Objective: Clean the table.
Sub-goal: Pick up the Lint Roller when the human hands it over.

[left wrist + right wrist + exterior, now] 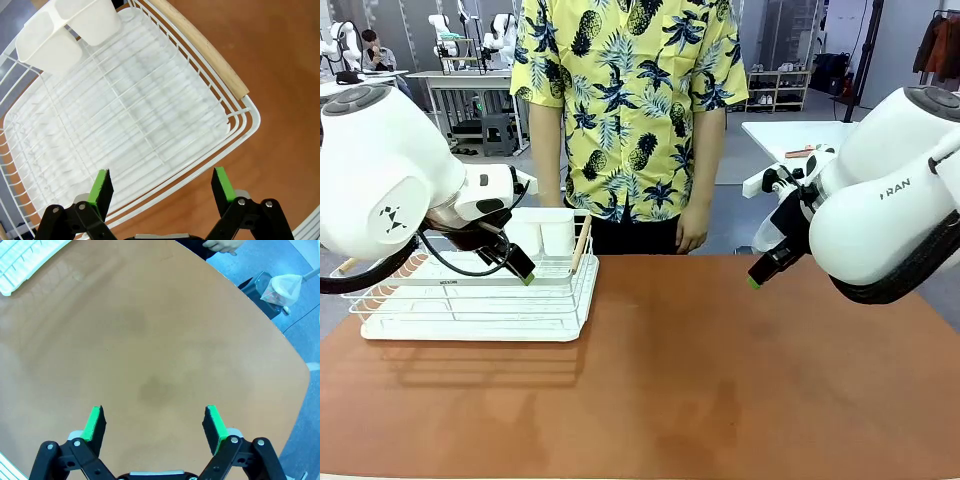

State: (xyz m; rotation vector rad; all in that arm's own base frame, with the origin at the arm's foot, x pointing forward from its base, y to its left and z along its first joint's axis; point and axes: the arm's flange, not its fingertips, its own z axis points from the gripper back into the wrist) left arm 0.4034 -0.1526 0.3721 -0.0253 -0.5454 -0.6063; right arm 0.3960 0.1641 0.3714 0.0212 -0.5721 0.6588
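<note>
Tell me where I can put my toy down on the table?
The brown table is bare from the white dish rack across to its right edge. The far left is crowded: the rack sits there, left gripper over it.

Dish rack [470,328] left on table [720,385], cups [545,236] inside it, person [625,110] behind

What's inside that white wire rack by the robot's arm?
The dish rack holds a white two-cup utensil holder in one corner. The rest of its tray looks bare. What's inside the cups can't be seen from here.
</note>
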